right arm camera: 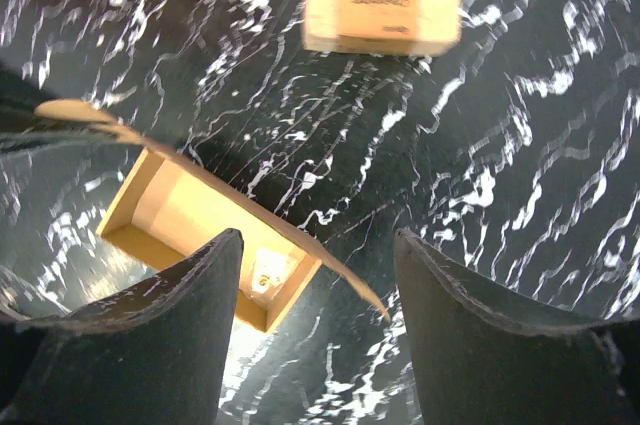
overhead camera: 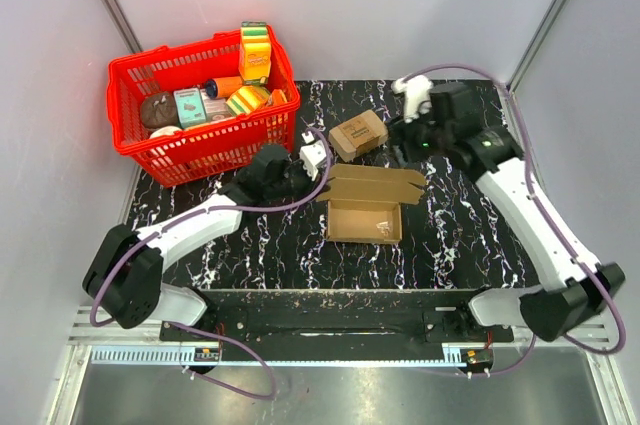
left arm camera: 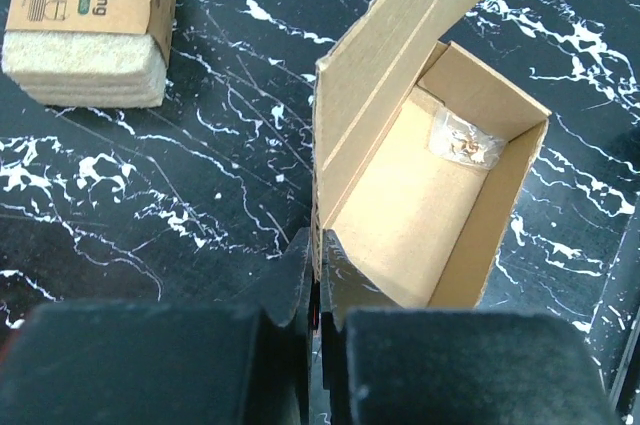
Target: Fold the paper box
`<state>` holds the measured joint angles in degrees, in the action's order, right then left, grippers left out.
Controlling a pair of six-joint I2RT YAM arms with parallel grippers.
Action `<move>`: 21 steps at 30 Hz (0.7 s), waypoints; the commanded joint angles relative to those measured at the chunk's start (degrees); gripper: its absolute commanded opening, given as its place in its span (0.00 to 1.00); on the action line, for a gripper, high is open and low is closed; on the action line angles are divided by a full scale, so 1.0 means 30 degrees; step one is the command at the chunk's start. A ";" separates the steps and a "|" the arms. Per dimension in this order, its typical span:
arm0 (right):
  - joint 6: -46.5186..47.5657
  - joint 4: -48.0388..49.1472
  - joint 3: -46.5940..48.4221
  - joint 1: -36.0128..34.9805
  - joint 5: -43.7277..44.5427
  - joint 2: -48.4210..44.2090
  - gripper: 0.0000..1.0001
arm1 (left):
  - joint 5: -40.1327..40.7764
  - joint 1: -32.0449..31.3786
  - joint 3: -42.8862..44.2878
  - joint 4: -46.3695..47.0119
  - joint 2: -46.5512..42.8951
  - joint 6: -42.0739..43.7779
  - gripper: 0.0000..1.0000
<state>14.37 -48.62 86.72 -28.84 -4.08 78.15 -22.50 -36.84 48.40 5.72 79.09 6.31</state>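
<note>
Nearest my left wrist lens, the left hand [left arm camera: 318,257] has its jaws drawn narrow, pinched on a corner of the paper box [left arm camera: 420,205] where the raised lid meets the tray's side wall. I read that as a hold on the cardboard, though the contact itself sits deep in shadow.

From above, the paper box [overhead camera: 365,220] lies on the black marbled worktop [overhead camera: 460,235] as an open tray. Its walls are up and its lid is laid back on the far side. A small clear packet [left arm camera: 465,140] rests inside, against one end wall.

Over the lid's other end, the right hand [right arm camera: 315,275] hangs with its jaws spread wide and nothing between them. Just beyond the box, apart from it, sits a pack of cleaning pads [overhead camera: 358,135] with a printed sleeve. The red basket [overhead camera: 190,50] is well off past the box on the left arm's side.

My judgement is that the tray is formed and the step in hand is closing the lid. Next I would steer the left hand to swing the lid over the tray, and bring the right hand down to its free end to press the front flap and tabs inside the wall.
</note>
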 commanded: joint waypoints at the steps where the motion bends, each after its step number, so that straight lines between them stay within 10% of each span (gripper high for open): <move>1: -0.6544 0.2373 -0.3287 0.2405 -0.1279 -0.2956 0.68 | 0.0323 0.0531 -0.0284 0.0499 -0.1167 -0.0286 0.00; 7: -0.7868 0.3813 -0.7661 0.2494 0.1764 -0.5775 0.69 | -0.0262 0.1058 0.0096 -0.0175 -0.0992 -0.0022 0.00; 21: -0.4909 1.0432 -1.1738 0.3197 -0.1540 -0.4754 0.67 | -0.4421 0.2845 0.2527 -0.2286 0.0999 0.1208 0.00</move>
<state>-3.40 -27.16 51.59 -19.99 -5.21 60.90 -29.82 -29.80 52.21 -0.62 80.84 7.90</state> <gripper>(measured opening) 0.675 0.026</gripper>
